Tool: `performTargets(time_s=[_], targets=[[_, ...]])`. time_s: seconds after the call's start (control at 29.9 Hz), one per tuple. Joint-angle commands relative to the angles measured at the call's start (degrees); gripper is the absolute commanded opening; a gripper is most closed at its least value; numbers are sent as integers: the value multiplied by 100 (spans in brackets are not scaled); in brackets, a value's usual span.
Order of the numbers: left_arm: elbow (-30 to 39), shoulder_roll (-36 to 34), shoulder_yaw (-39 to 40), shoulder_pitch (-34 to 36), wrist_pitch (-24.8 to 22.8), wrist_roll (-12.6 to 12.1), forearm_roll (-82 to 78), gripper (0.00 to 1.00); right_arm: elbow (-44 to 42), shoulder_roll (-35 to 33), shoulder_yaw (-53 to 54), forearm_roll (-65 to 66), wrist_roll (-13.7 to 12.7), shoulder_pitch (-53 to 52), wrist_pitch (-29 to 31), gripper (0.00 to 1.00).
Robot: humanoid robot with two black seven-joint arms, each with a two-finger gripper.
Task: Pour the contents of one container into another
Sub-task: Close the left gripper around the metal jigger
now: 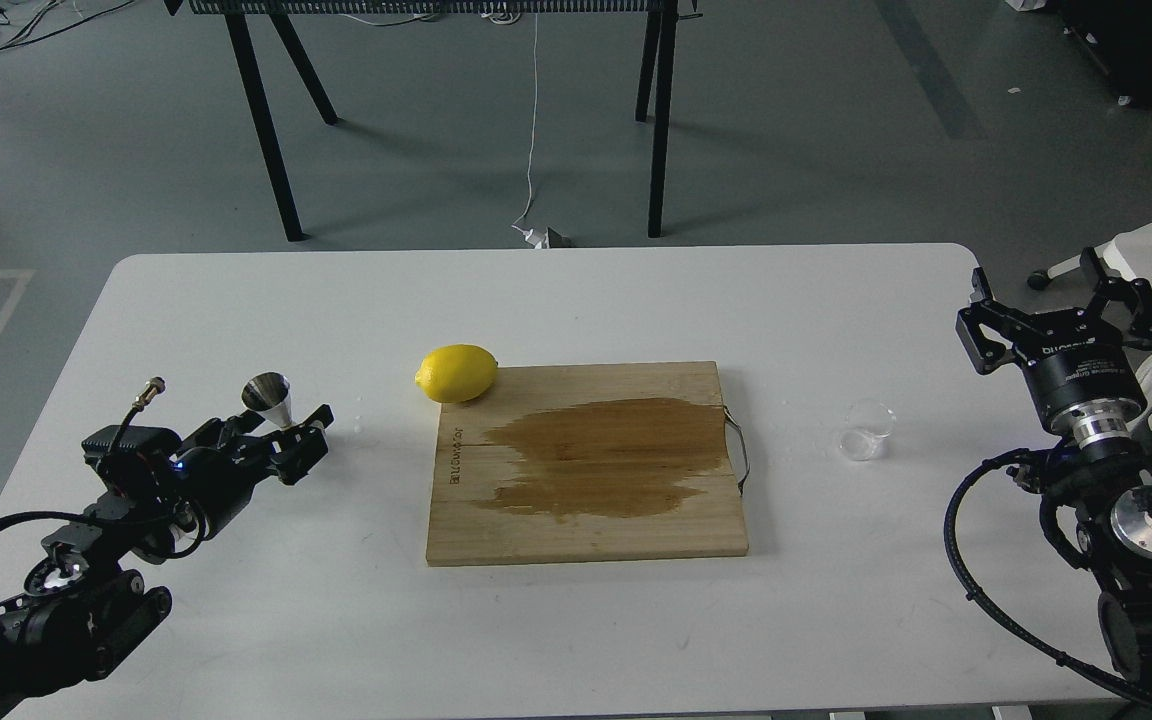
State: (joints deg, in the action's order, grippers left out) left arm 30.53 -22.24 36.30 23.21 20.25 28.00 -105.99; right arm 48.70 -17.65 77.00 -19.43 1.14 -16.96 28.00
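Note:
The steel jigger stands upright on the white table at the left. My left gripper is open, with one finger on each side of the jigger's lower cone, which it hides. I cannot tell whether the fingers touch it. The small clear cup stands on the table to the right of the wooden board. My right gripper hovers open beyond the cup, to its right, near the table's right edge, and holds nothing.
A wooden cutting board with a large dark wet patch lies in the middle of the table. A lemon rests at its far left corner. Black table legs stand on the floor behind.

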Motion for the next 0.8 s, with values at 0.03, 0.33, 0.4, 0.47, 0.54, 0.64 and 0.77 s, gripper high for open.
performTargets(time_s=[0.03, 0.33, 0.4, 0.47, 0.54, 0.64, 0.77], targets=[[-65, 27, 0, 17, 14, 0, -10, 80, -1, -1, -1, 0, 0, 0, 0, 99], [-197, 27, -264, 122, 23, 0, 8, 58, -1, -1, -1, 0, 0, 0, 0, 99], [-249, 27, -282, 123, 23, 0, 8, 53, -1, -1, -1, 0, 0, 0, 0, 99], [-293, 36, -282, 131, 23, 0, 8, 50, -1, -1, -1, 0, 0, 0, 0, 99], [-311, 27, -282, 131, 58, 0, 8, 46, -1, -1, -1, 0, 0, 0, 0, 99], [-320, 27, -282, 140, 84, 0, 8, 41, -1, 7, -1, 0, 0, 9, 0, 99], [-355, 27, -290, 131, 84, 0, -10, 31, -9, 7, -1, 0, 0, 9, 0, 99]])
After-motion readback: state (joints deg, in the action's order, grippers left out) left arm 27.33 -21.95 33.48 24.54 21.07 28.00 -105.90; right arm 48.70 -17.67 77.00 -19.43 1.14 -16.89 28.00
